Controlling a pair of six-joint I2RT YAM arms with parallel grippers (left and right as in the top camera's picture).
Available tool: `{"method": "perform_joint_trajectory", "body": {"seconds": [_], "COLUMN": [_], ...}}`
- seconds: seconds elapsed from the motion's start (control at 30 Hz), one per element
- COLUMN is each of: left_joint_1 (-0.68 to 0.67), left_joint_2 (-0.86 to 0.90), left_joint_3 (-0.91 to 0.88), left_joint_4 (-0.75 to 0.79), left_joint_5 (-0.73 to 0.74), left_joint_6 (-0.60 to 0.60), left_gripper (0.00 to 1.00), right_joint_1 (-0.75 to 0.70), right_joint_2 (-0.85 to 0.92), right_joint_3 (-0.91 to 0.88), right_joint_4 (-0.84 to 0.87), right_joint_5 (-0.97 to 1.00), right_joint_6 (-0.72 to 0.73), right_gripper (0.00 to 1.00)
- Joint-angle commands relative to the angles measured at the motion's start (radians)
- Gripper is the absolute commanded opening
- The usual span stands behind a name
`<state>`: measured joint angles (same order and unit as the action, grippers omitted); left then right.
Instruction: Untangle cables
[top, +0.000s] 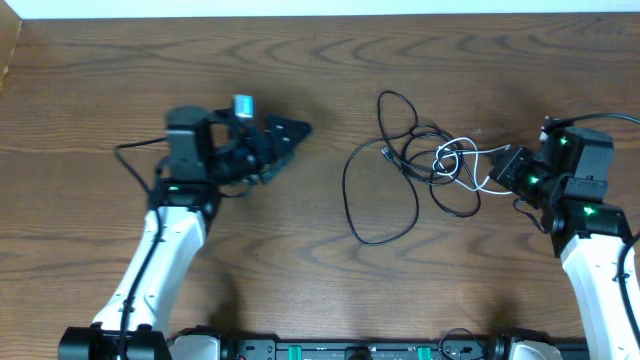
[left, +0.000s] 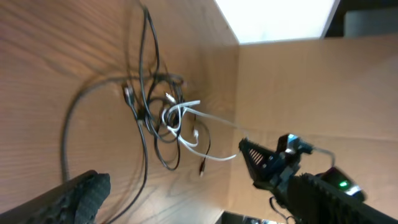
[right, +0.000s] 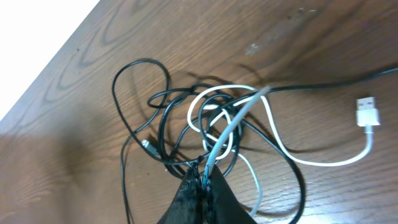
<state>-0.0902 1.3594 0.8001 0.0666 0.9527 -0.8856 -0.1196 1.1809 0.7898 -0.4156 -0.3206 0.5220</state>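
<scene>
- On the right half of the wooden surface (top: 300, 260): cables (top: 440, 165), three thin cords knotted in one loose tangle, lying flat on the wood.
- White cable (top: 455, 160): coiled in small loops at the centre of the tangle. One strand is drawn out toward the right arm. In the right wrist view the free end carries a white USB plug (right: 368, 112), resting on the wood to the right of the knot and clear of it.
- Black cables (top: 385, 115): two cords threaded through the white loops. One large open loop (top: 352, 205) trails out to the left of the knot, and a smaller loop rises above it. A small black plug (right: 147, 144) sits at the left edge of the tangle.
- Right fingers (right: 193, 199): clenched at the right edge of the tangle, tips pressed together on a strand of the white cable. Black strands cross right at the tips; cannot tell whether any is pinched as well.
- Left fingers (top: 290, 130): spread and released, grasping nothing, left of centre and well apart from the tangle, pointing toward it. Both fingers show in the left wrist view, at the bottom left and bottom right corners.
</scene>
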Motion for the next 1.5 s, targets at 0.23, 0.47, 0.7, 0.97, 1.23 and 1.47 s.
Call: {"method": "perform_joint_trajectory", "body": {"seconds": [0.23, 0.47, 0.7, 0.97, 1.23, 1.47], "left_joint_1": [-0.259, -0.386, -0.433, -0.435, -0.435, -0.435], "left_joint_2": [-0.014, -0.013, -0.007, 0.035, 0.101, 0.111], "left_joint_3": [0.009, 0.008, 0.009, 0.009, 0.009, 0.009], "left_joint_4": [0.005, 0.005, 0.001, -0.002, -0.002, 0.002], "left_joint_5": [-0.46, -0.687, -0.701, -0.711, -0.699, -0.7], "left_joint_6": [-0.08, -0.172, -0.171, -0.171, -0.173, -0.194], "left_gripper": [0.98, 0.98, 0.98, 0.98, 0.98, 0.98], "right_joint_1": [0.096, 0.099, 0.05, -0.017, -0.017, -0.016], "right_joint_2": [0.138, 0.267, 0.271, 0.197, -0.069, -0.201], "right_joint_3": [-0.006, -0.006, -0.006, 0.019, 0.142, 0.151], "right_joint_4": [-0.024, -0.117, -0.293, -0.363, -0.317, -0.11], "right_joint_5": [0.038, 0.33, 0.56, 0.364, 0.355, 0.335], "right_joint_6": [-0.171, 0.162, 0.399, 0.135, 0.033, 0.034], "right_gripper": [0.34, 0.59, 0.99, 0.99, 0.99, 0.99]}}
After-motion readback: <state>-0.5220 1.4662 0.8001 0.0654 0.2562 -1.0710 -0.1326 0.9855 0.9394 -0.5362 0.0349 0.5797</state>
